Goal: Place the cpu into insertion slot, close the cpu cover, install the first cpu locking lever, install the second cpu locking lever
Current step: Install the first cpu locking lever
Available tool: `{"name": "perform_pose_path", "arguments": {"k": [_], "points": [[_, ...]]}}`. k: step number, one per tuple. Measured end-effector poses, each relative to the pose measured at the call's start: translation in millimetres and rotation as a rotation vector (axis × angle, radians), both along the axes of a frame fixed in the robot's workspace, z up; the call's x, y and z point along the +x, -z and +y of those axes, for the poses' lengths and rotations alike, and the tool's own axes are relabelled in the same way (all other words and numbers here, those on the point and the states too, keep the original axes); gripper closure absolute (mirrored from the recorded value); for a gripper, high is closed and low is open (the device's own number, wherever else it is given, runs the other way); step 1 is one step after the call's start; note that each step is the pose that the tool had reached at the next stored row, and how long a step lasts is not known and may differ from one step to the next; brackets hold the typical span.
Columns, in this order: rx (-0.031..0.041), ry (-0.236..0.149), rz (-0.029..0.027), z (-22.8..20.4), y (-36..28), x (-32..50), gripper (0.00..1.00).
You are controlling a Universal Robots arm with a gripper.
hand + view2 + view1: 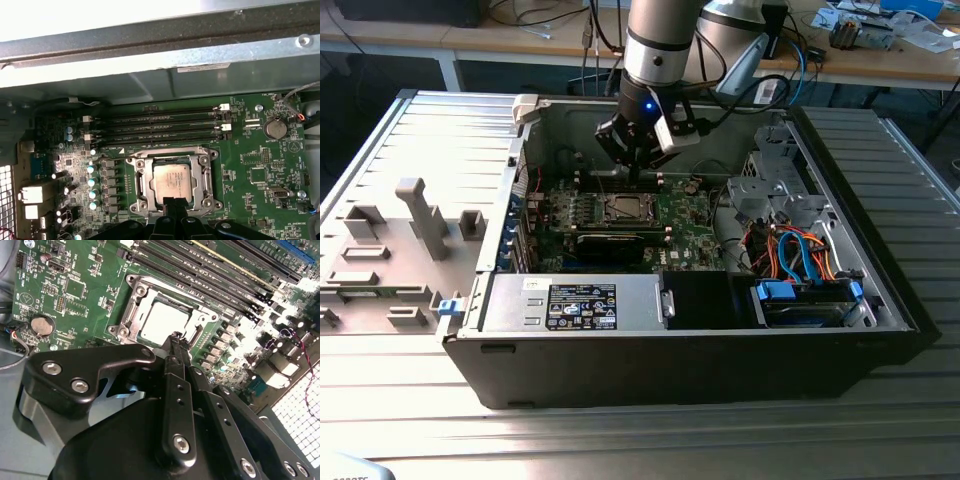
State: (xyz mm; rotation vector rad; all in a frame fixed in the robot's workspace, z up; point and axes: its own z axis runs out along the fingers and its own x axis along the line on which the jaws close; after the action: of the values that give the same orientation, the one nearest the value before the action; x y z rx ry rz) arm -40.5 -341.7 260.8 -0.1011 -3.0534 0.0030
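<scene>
One claw [175, 337], fingers pressed together with nothing between them, tip just at the near edge of the cpu [162, 322] in both wrist views. Cpu [171, 181] lies flat in its socket on the green motherboard [260, 170], silver top up, edges square with the socket. Cpu cover [172, 155] lies down around the chip as a silvery frame, chip showing through its window. Four long black memory slots [160, 125] run parallel to one socket edge; a coin battery [274, 128] sits well apart near a board corner; a row of small capacitors [92, 185] stands beside the socket. Exterior view: arm [655, 50] reaches down into the open computer case [670, 370], claw [636, 165] over the socket [623, 208]. Case also holds a power supply box [575, 303] along the near wall and a blue drive bay [805, 300] with orange and blue cables [795, 245] at the exterior view's right. Case rests on a ribbed metal surface [910, 140].
</scene>
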Motion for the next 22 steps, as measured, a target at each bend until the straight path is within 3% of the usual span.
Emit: {"name": "perform_pose_path", "arguments": {"k": [6, 7, 8, 9, 11, 13, 14, 17, 22], "points": [[-0.0001, -0.011, -0.0001, 0.0, 0.0, 0.0, 0.89], [0.0001, -0.011, -0.0066, 0.1, 0.1, 0.0, 0.89], [-0.0002, -0.011, -0.0179, 0.0, 0.1, 0.0, 0.89], [-0.0002, -0.011, -0.0346, 0.0, 0.4, 0.0, 0.89], [-0.0002, -0.011, -0.0503, 0.0, 0.7, 0.0, 0.89], [-0.0002, -0.011, -0.0615, 0.0, 0.8, 0.0, 0.89], [-0.0004, -0.011, -0.0746, 0.0, 1.1, 0.0, 0.89], [-0.0005, -0.011, -0.1002, 0.1, 1.5, 0.0, 0.89], [-0.0006, -0.011, -0.1026, 0.0, 1.5, 0.0, 0.89]]}}
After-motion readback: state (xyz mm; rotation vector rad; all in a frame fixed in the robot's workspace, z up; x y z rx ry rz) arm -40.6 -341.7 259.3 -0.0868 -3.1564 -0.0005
